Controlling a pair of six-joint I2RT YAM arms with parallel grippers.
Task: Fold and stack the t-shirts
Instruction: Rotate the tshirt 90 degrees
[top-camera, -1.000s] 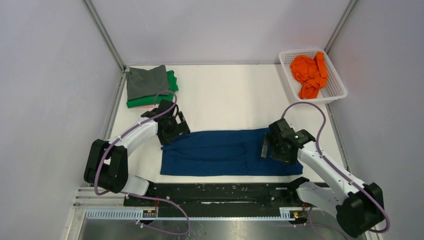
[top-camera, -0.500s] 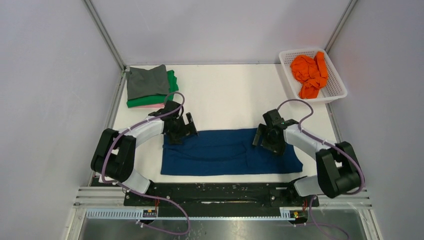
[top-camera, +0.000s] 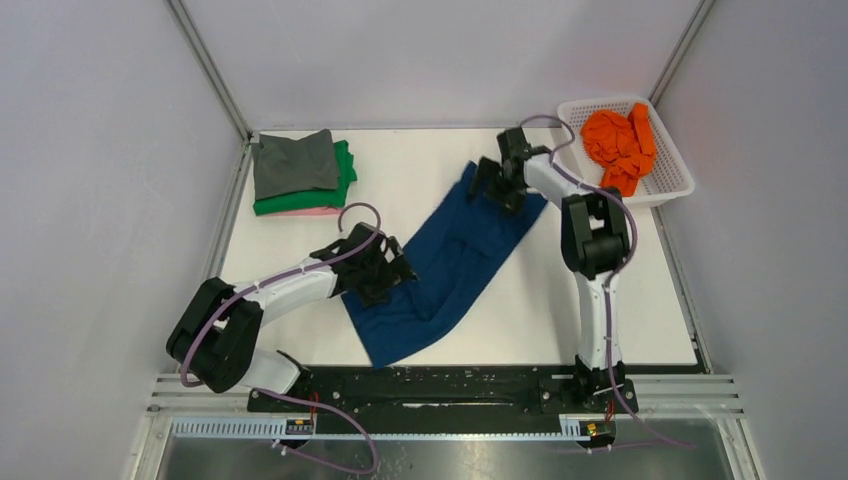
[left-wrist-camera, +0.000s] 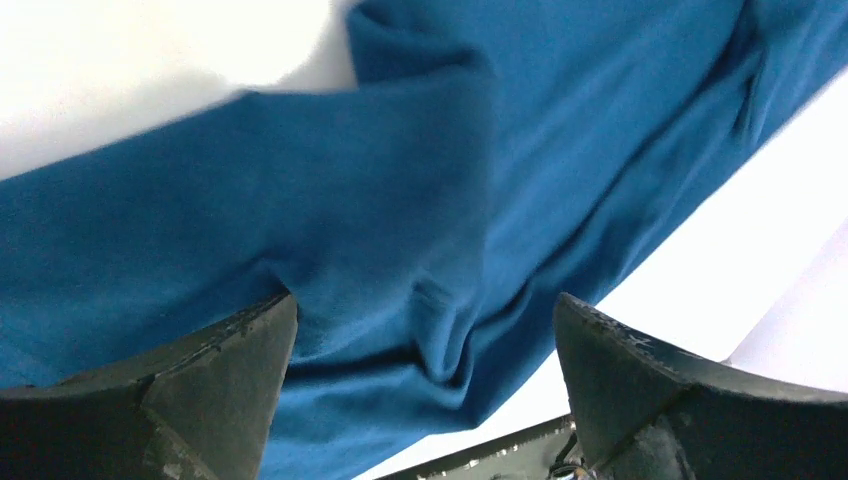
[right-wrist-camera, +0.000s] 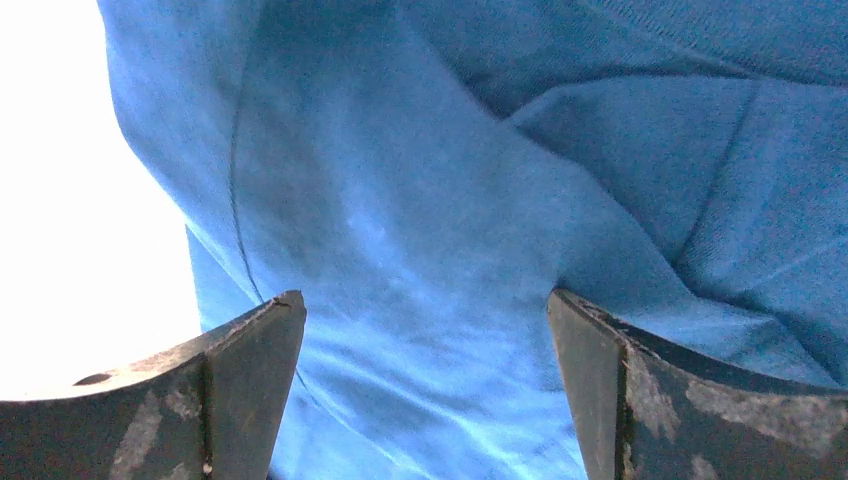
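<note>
Overhead — blue t-shirt (top-camera: 450, 265) lies diagonal; wrist views show cloth and table.

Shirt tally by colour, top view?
grey shirt: 1
green shirt: 1
pink shirt: 1, only an edge showing
blue shirt: 1
orange shirt: 1, in the basket
Total: 5 shirts
</note>
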